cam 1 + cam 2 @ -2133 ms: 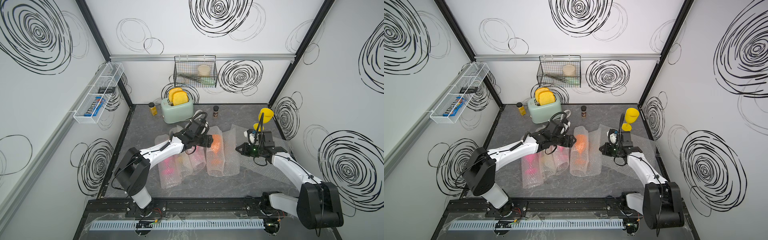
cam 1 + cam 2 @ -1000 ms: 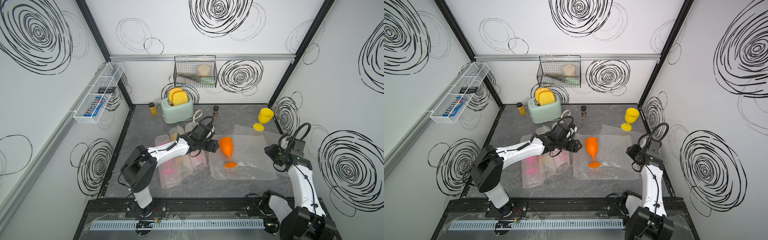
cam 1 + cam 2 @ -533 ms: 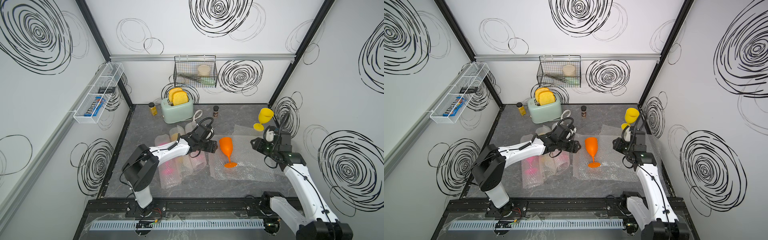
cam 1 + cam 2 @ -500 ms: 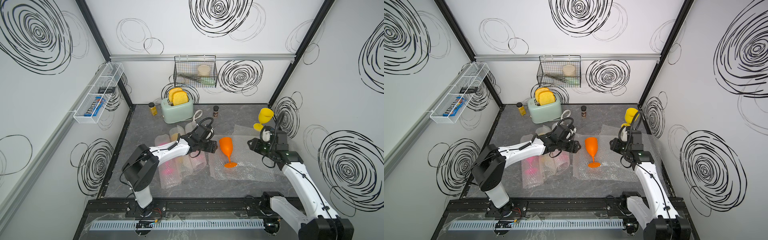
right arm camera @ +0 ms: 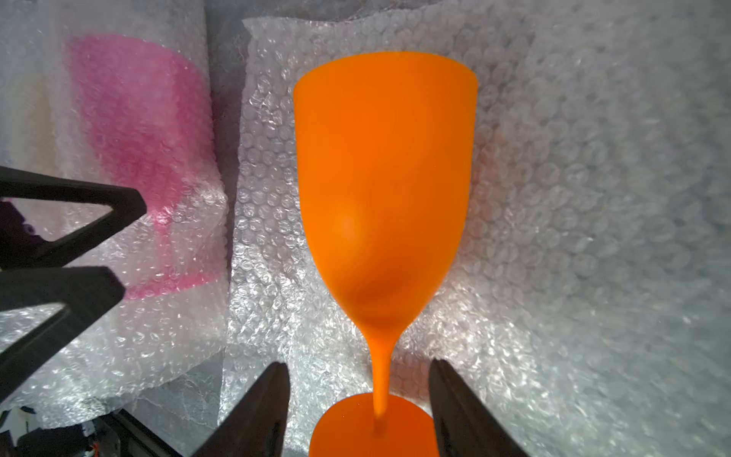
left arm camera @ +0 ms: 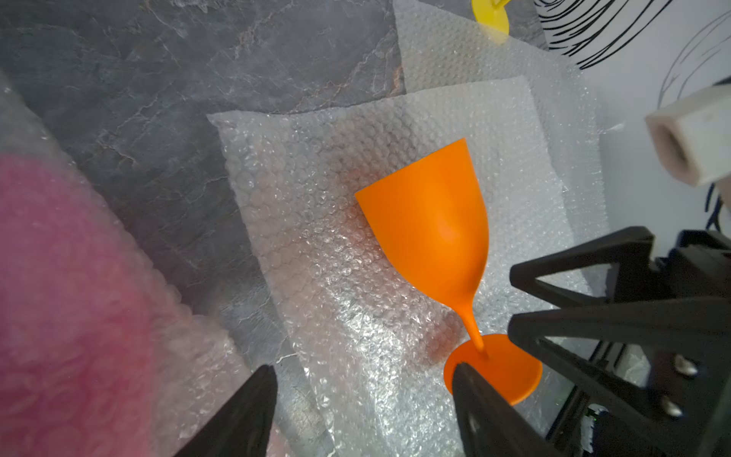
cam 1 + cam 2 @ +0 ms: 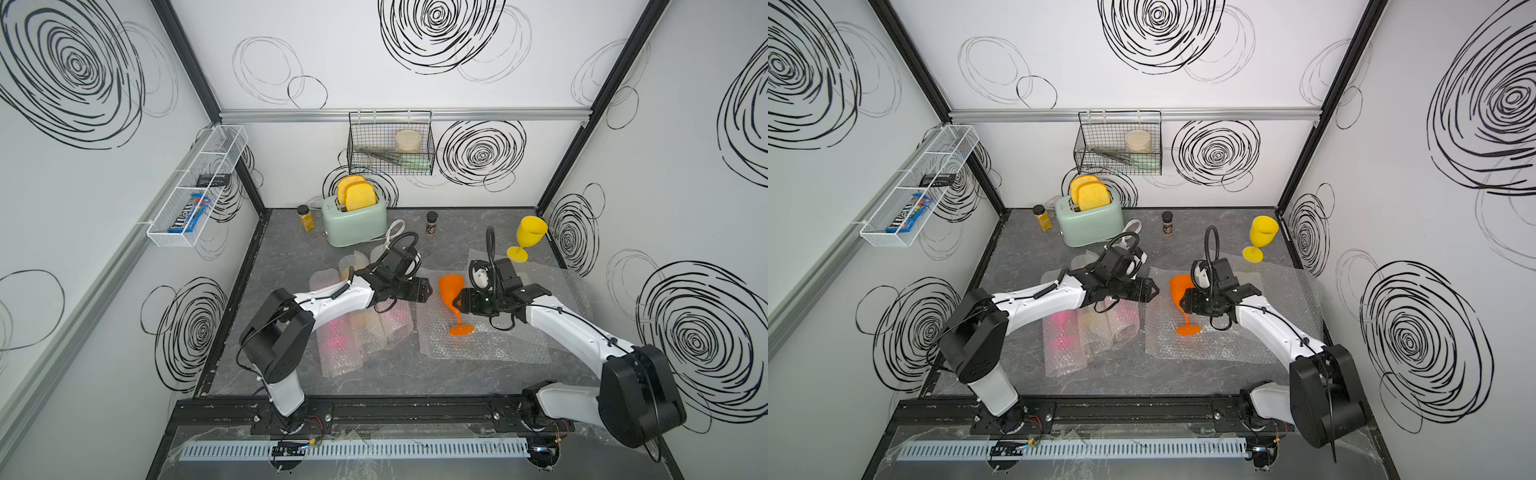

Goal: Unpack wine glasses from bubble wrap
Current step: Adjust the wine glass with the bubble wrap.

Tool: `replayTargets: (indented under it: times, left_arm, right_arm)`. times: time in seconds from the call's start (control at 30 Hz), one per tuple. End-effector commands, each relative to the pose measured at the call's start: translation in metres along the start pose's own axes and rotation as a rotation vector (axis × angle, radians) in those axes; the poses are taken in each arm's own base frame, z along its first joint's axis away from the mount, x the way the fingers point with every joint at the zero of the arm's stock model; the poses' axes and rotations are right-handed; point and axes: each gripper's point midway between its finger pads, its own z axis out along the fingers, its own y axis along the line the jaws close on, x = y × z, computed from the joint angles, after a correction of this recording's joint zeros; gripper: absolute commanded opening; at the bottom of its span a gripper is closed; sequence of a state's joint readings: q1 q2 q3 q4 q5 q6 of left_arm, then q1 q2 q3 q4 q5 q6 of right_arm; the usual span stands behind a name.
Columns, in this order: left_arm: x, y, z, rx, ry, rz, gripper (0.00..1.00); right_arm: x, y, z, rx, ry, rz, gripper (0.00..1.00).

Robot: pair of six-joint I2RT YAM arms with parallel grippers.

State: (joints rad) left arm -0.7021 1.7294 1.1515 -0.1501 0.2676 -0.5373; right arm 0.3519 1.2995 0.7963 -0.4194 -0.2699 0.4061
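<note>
An orange wine glass [image 7: 451,287] [image 7: 1180,291] lies on its side on a flat sheet of bubble wrap [image 7: 498,347], rim toward the back wall. My right gripper [image 5: 358,362] [image 7: 458,302] is open, one jaw on each side of the stem [image 5: 380,376], touching nothing. My left gripper [image 6: 364,368] [image 7: 428,289] is open and empty just left of the bowl [image 6: 431,225]. A yellow wine glass [image 7: 530,237] stands upright at the back right. Rolls of bubble wrap [image 7: 340,345] under the left arm show pink [image 5: 138,130] and pale yellow inside.
A mint toaster [image 7: 353,216] with toast stands at the back, with a yellow spice jar [image 7: 305,216] and a dark one [image 7: 432,222] on either side of it. A second flat sheet [image 7: 557,286] lies near the right wall. A wire basket [image 7: 390,145] hangs on the back wall.
My right arm has swung in from the right wall to the orange glass's stem, and its jaws have spread wider. The left arm and the glass have stayed put.
</note>
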Motion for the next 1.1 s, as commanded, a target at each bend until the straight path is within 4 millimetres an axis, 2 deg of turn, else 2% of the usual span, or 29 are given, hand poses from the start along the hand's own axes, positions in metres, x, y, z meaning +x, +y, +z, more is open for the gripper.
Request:
replayTargets:
  times: [0.0,0.13,0.2,0.3,0.43,0.6,0.83,0.97,1.07]
  left_arm:
    - [-0.004,-0.031,-0.011,0.116,-0.028,-0.013,0.75]
    - [0.017,-0.052,-0.002,0.167,0.024,-0.006,0.74]
    - [0.03,-0.062,0.008,0.196,0.056,-0.019,0.74]
    - [0.044,-0.077,0.021,0.239,0.092,-0.049,0.74]
    - [0.058,-0.082,0.037,0.245,0.134,-0.068,0.73]
    - [0.066,-0.078,0.04,0.235,0.149,-0.072,0.73]
    - [0.082,-0.083,0.029,0.272,0.204,-0.021,0.76]
    - [0.096,-0.083,0.024,0.295,0.239,-0.023,0.76]
    - [0.102,-0.091,0.021,0.322,0.263,-0.003,0.76]
  right_arm:
    - [-0.034,0.007,-0.009,0.039,-0.071,-0.089,0.65]
    - [-0.052,-0.004,-0.004,0.095,-0.046,-0.078,0.69]
    - [-0.066,-0.003,-0.002,0.103,-0.052,-0.094,0.73]
    - [-0.086,0.005,-0.002,0.086,-0.078,-0.129,0.73]
    - [-0.106,0.014,0.004,0.039,-0.086,-0.19,0.71]
    - [-0.124,0.028,0.02,-0.052,-0.054,-0.261,0.7]
    - [-0.128,0.043,0.034,-0.193,0.017,-0.311,0.69]
    - [-0.117,0.044,0.045,-0.254,0.091,-0.351,0.69]
    - [-0.107,0.039,0.053,-0.256,0.157,-0.354,0.68]
